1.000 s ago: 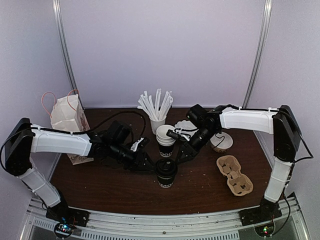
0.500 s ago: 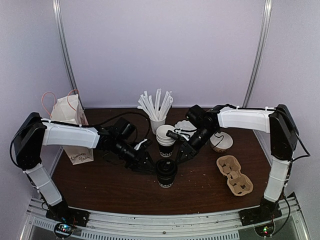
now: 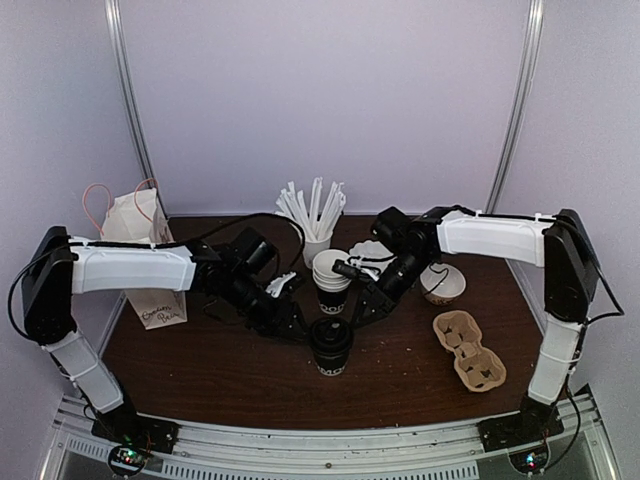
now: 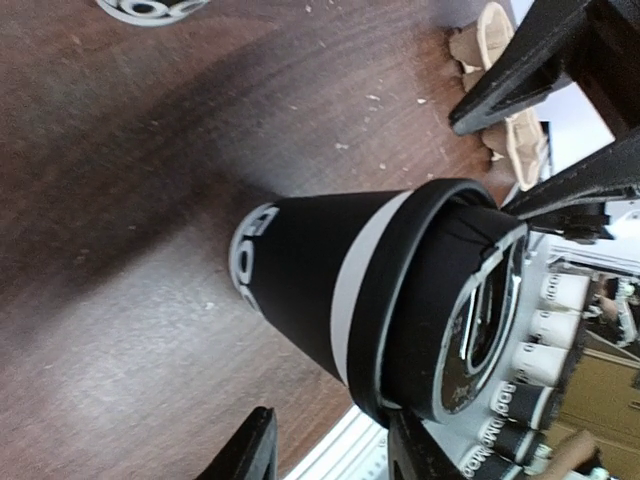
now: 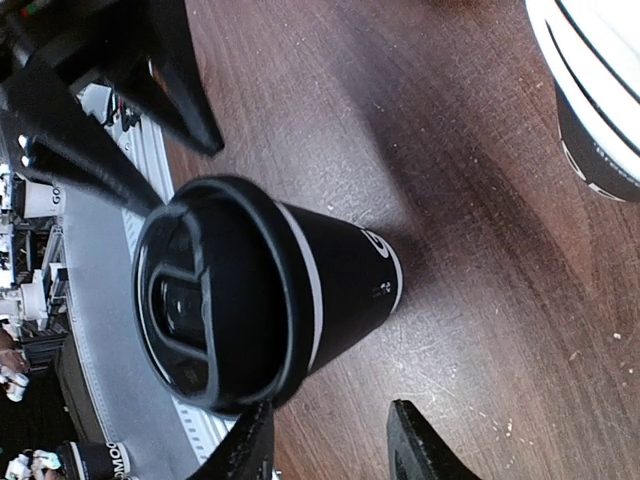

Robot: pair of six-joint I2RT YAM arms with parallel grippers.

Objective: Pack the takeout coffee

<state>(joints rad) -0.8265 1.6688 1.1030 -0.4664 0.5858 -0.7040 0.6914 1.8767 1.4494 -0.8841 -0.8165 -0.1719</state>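
Pale lilac walls (image 3: 320, 100) enclose a dark brown desk (image 3: 200, 370), seen from above and behind two arms. Takeout coffee (image 3: 331, 345): a black cup with white lettering and a black lid, upright on the desk at front centre, between the two arms' tips. Left gripper (image 4: 330, 455): reaching in from the left, fingers apart, with the cup's lidded top just ahead of them; whether a finger touches the lid cannot be told. Right gripper (image 5: 325, 440): reaching in from the right, fingers likewise apart, the lid's rim close above the left-hand finger in its wrist view, and nothing clamped. In the left wrist view the lid appears to sit slightly askew on the cup's rim.

Behind the coffee stands a stack of white paper cups (image 3: 331, 275), and farther back a cup of white straws (image 3: 314, 215). At the right lie a small cream bowl (image 3: 443, 285) and, nearer the front, a brown pulp cup carrier (image 3: 468, 352), well apart from the coffee. A white paper bag (image 3: 135, 235) with looped handles stands at the desk's left rear corner, behind the left arm
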